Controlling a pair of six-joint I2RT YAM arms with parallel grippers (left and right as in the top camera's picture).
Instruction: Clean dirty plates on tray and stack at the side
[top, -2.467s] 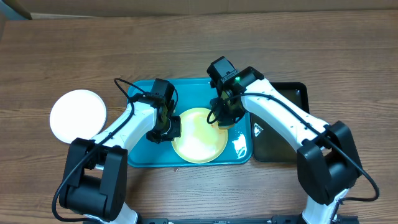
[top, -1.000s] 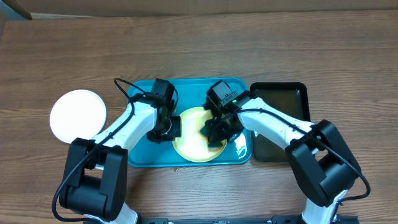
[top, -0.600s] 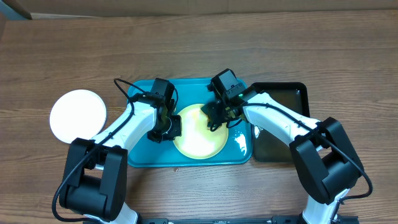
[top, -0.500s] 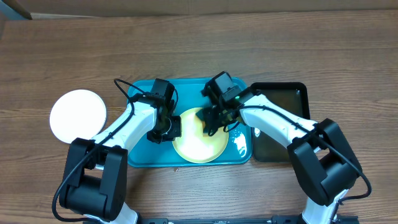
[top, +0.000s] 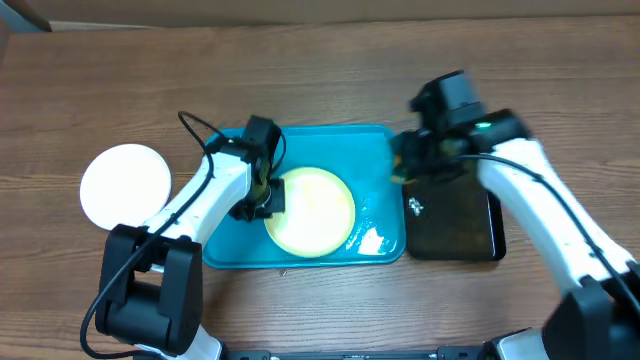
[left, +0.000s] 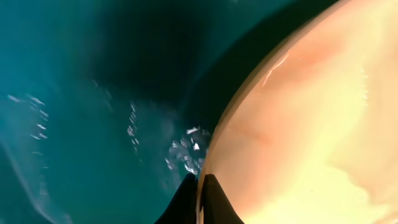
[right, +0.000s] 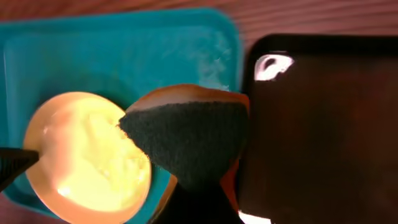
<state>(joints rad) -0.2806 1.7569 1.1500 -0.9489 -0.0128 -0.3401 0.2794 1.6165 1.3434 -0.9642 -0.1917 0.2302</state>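
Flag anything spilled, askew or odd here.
Wet patches glisten on the teal tray, right of the green plate: spilled wash water, probably. The left gripper pinches the plate's rim; the right gripper holds the sponge. Nothing looks damaged.

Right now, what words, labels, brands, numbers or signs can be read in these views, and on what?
None readable: no text on the teal-blue rectangular plastic tray, the lime-green round plate, the white round plate, the dark sponge or the black rectangular tray. A white patch on it is too blurred to tell.
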